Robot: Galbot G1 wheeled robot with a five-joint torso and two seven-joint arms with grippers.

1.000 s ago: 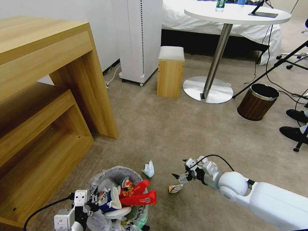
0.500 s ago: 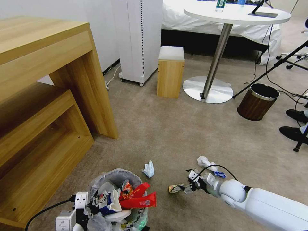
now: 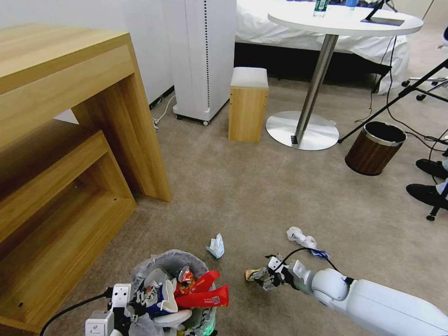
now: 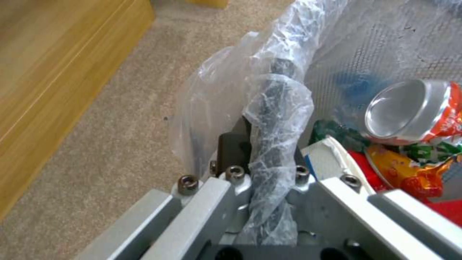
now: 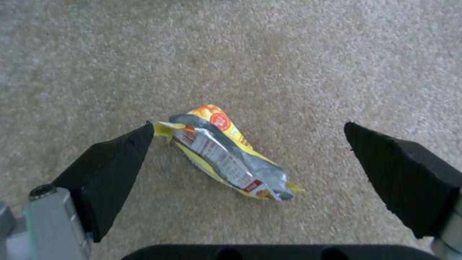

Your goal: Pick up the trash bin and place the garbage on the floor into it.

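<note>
Bag-lined trash bin (image 3: pixel 170 261) upright, heaped full; yellow wrapper (image 5: pixel 226 151), perhaps foil, flat on carpet nearby.

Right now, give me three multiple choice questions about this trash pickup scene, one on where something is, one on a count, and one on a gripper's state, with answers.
1. Where is the yellow wrapper?
A. on the carpet between the right gripper's open fingers
B. inside the trash bin
C. on the round table

2. How many pieces of litter lie loose on the carpet, counting the yellow wrapper, the crumpled paper and the white wad?
A. one
B. three
C. six

3. What is the left gripper doing?
A. hanging open over the carpet
B. shut on the trash bin rim
C. holding a can

Answers: 1 A, the right wrist view shows the wrapper lying between the spread pads. 2 B, the head view shows those three on the floor. 3 B, the left wrist view shows its fingers clamped on the bag-wrapped rim.
</note>
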